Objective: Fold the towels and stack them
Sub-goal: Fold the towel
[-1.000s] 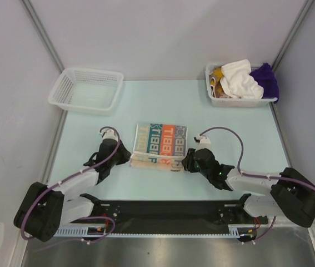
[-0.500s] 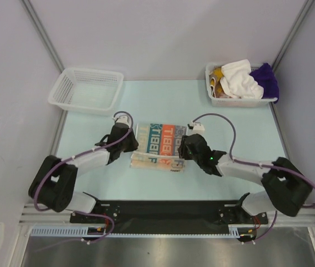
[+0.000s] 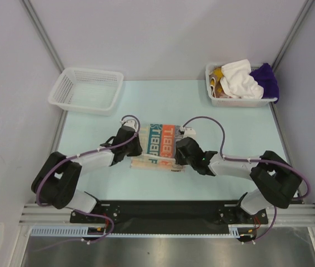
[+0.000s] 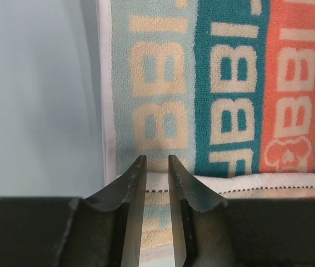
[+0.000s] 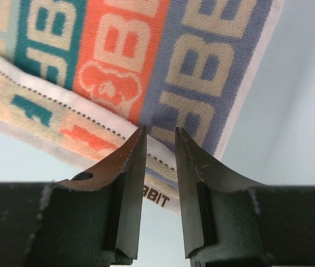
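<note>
Jaws of the left gripper (image 4: 157,159) stand a narrow slot apart, and those of the right gripper (image 5: 159,132) only slightly wider. Cloth shows through both gaps, and nothing is seen clamped between either pair.

Writing is plain on the printed towel (image 3: 158,143). Large cream block capitals run along each coloured stripe, and BBI can be read again and again on the pale teal, dark teal, orange and grey-blue bands. The rest of each word is cut off by the frame or the fold. A small cream rabbit head sits on the orange stripe in the right wrist view. Just near of the right fingertips, small black capitals on the white hem read BBIT, with the start of the word hidden behind a finger.

That towel lies folded flat in the middle of the pale table (image 3: 90,133), between the two grippers. The left fingertips are over its near left part, where the folded-over upper layer ends in a white hem above a cream lower layer. The right fingertips are over its near right corner, at the upper layer's white hem, by the near end of the grey-blue stripe. Whether either pair presses on the cloth cannot be told.

At the far right a basket (image 3: 240,102) holds a white towel (image 3: 239,79), a purple towel (image 3: 266,78) and a bit of mustard cloth (image 3: 217,73). Another basket (image 3: 86,90) sits at the far left.
</note>
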Robot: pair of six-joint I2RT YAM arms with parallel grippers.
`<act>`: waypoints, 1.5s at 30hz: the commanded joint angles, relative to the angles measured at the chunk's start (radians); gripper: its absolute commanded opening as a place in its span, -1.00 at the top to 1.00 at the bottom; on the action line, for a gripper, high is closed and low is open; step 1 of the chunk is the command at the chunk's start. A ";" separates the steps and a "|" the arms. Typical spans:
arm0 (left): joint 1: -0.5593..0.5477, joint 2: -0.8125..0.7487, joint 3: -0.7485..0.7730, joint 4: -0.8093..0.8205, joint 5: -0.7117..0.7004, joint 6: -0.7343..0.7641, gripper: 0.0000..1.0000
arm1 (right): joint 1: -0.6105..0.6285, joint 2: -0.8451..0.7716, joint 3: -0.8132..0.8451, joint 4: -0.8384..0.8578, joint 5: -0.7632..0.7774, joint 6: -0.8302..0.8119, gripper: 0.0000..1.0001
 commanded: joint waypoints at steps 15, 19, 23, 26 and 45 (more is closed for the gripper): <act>-0.008 -0.212 -0.130 -0.012 0.065 -0.002 0.43 | 0.062 -0.145 -0.123 0.009 -0.029 0.065 0.38; -0.009 -0.283 -0.152 -0.061 0.059 -0.011 0.40 | 0.086 -0.166 -0.131 0.000 -0.008 0.074 0.38; -0.009 -0.330 -0.161 -0.081 0.053 -0.023 0.38 | 0.114 -0.200 -0.128 -0.014 0.011 0.081 0.37; -0.009 -0.353 -0.163 -0.087 0.050 -0.028 0.37 | 0.128 -0.214 -0.125 -0.023 0.017 0.086 0.33; -0.009 -0.337 0.003 -0.150 0.078 -0.008 0.24 | 0.029 -0.131 0.133 -0.103 -0.040 -0.020 0.31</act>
